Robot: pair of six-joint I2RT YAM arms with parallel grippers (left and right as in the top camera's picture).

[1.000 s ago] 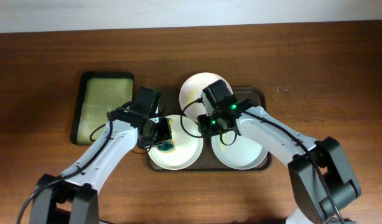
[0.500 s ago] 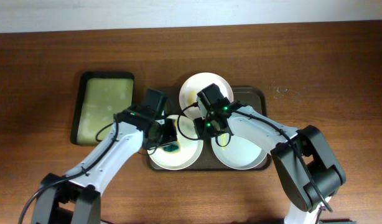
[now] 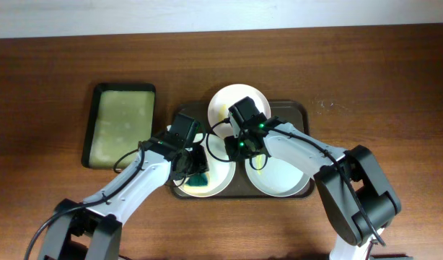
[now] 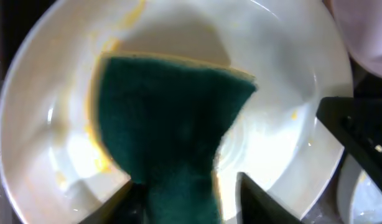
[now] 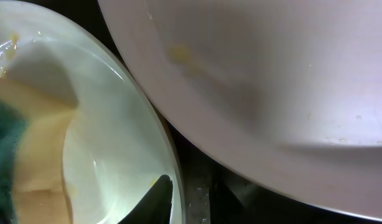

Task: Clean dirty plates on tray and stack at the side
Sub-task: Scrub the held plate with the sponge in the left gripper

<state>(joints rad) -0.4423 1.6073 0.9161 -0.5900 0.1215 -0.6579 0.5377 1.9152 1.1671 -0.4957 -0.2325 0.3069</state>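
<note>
Three white plates lie on the dark brown tray (image 3: 299,110): one at the back (image 3: 225,101), one front left (image 3: 216,173), one front right (image 3: 283,177). My left gripper (image 3: 195,167) is closing on a dark green sponge (image 3: 198,180) and presses it on the front left plate. In the left wrist view the sponge (image 4: 172,118) covers the middle of that plate (image 4: 290,68), which has yellow smears. My right gripper (image 3: 234,148) grips the right rim of the front left plate (image 5: 104,143), one finger (image 5: 157,199) inside it. The back plate (image 5: 272,81) overhangs.
A smaller black tray with a yellow-green inside (image 3: 123,123) stands left of the brown tray. Brown tabletop (image 3: 380,79) lies all round. The two arms come close together over the tray's middle.
My left gripper has slid the sponge toward the front of the front left plate. My right gripper lowered onto the plate's rim, then stayed still.
</note>
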